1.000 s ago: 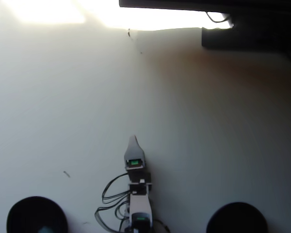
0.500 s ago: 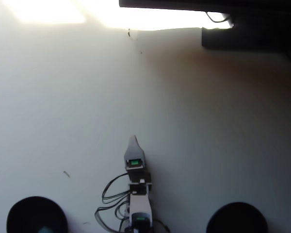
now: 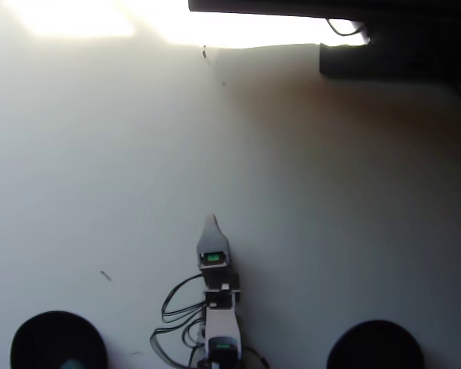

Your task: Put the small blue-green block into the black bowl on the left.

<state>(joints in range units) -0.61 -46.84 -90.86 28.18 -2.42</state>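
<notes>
The arm reaches up from the bottom edge of the overhead view. My gripper (image 3: 210, 223) points toward the far side of the white table (image 3: 215, 138); its jaws are open, though they look like one narrow wedge from above, and nothing is held. The black bowl (image 3: 50, 338) sits at the bottom left, cut off by the frame edge. A faint teal patch inside it at the lower edge looks like the small blue-green block (image 3: 75, 362). The gripper is well to the right of this bowl and farther up the table.
A second, identical black bowl (image 3: 376, 346) sits at the bottom right. Dark equipment with a cable (image 3: 392, 46) fills the top right corner. Strong glare washes out the top left. Black wires (image 3: 173, 315) loop beside the arm's base.
</notes>
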